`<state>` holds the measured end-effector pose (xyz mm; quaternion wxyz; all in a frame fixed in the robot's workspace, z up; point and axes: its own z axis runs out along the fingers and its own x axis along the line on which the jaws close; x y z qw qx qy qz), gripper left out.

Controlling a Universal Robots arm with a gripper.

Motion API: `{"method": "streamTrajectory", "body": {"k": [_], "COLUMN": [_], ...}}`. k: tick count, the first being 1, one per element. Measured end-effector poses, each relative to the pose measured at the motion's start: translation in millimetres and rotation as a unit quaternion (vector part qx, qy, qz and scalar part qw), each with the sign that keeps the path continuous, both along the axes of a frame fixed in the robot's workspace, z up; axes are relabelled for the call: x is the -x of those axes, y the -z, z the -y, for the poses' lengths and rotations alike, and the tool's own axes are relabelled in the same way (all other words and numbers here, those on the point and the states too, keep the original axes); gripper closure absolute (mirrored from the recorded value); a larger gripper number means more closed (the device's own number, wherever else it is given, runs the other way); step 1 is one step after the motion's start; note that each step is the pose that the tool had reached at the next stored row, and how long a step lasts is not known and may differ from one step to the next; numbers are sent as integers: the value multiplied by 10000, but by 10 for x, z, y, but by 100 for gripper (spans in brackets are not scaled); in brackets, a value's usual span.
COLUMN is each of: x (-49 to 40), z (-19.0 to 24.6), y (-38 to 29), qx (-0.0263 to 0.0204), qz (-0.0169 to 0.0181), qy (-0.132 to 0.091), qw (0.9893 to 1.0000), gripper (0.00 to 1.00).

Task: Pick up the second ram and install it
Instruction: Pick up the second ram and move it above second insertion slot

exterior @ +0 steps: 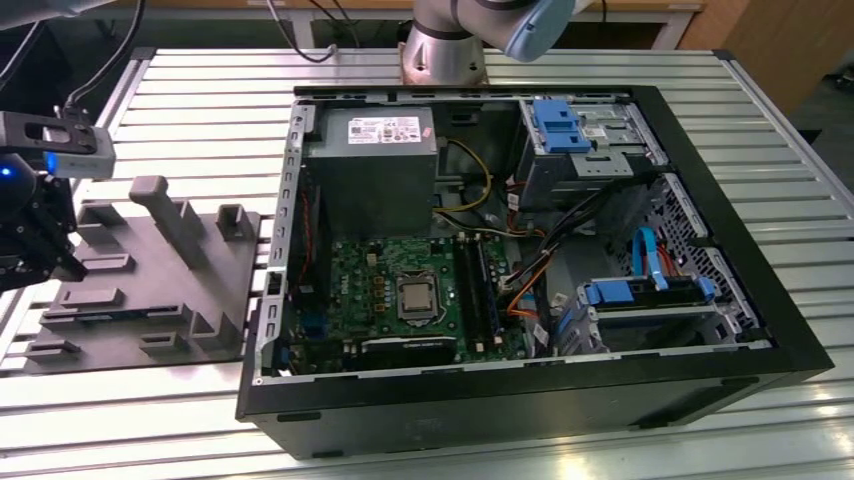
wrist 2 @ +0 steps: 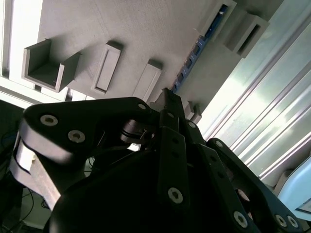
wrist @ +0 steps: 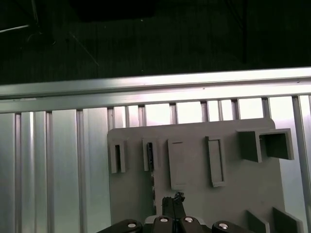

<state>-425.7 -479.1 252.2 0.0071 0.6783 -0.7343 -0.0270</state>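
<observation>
While the gripper (exterior: 27,255) hangs over the grey tray (exterior: 220,285) at the far left of the exterior view, the open computer case (exterior: 534,405) takes up the middle and right of the frame. Its motherboard (exterior: 400,290) and black slot rails (exterior: 475,285) lie well apart from the arm's tool.

In the first wrist view the fingertips are pressed together with nothing between them. They sit near the second ram (wrist: 150,155), which stands in a narrow pocket of the tray, but a little to one side of its line rather than over it. To my eye, trouble could come from that offset and from the closed tips. Brought down as they are, they would knock the board's thin edge or the pocket wall instead of straddling it. A pinch taken off-centre could also let so thin a board tilt and bind in the pocket as it lifts.

In the second wrist view the fingers (wrist 2: 170,126) again meet at their tips and point toward the second ram. It is a slim, long strip of dark blue board standing on edge. Small dark chips run along it, and only its upper edge rises proud of the grey walls.
</observation>
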Motion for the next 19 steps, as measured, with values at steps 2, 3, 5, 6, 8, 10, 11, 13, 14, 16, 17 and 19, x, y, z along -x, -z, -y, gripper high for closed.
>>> {"method": "streamTrajectory", "body": {"k": [2,3,5,6,8,10,11,13,14,16,17,19], "x": [0,-1,-2,-2,-3,-3,-4,-4,-4,-5,-5,-6], "z": [1,2,3,4,4,5,5,6,6,6,7,9], "y": [11,16,26,31,43,56,61,72,78,88,93,103], "qx": [0,0,-1,0,0,-1,0,0,0,0,0,0], "qz": [0,0,0,0,0,1,0,0,0,0,0,0], "qy": [-11,-16,-27,-32,-42,-54,-59,-69,-75,-86,-92,-105], "qw": [10000,10000,10000,10000,10000,10000,10000,10000,10000,10000,10000,9999], "gripper": [89,89,89,89,89,89,89,89,89,89,89,89]}}
